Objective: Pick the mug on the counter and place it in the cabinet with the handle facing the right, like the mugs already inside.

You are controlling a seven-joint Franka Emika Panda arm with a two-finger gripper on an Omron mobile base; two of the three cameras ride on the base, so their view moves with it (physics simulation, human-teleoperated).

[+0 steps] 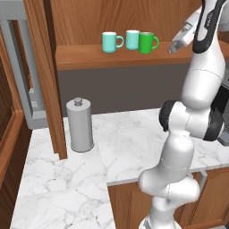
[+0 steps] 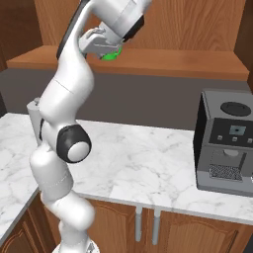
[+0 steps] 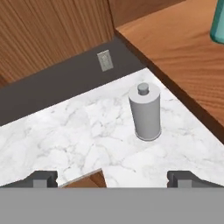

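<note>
The bright green mug [image 1: 146,43] stands upright on the cabinet's plank shelf [image 1: 89,58], right beside the two pale teal mugs [image 1: 110,42]. Its handle [image 1: 155,42] points right, as theirs do. My gripper [image 1: 171,48] hovers just right of the green mug, apart from it, open and holding nothing. In the right base view my hand covers most of the green mug [image 2: 112,56]. The hand view looks down past my open gripper [image 3: 113,179] onto the marble counter [image 3: 65,135], with a teal mug's edge [image 3: 217,22] at the top right.
A grey cylindrical canister [image 1: 79,125] stands on the counter [image 1: 125,143] by the cabinet's wooden side post [image 1: 49,89]; it also appears as the canister [image 3: 145,113] under the hand. A coffee machine [image 2: 227,143] sits at the counter's right. A wall outlet [image 3: 104,60] is on the dark backsplash.
</note>
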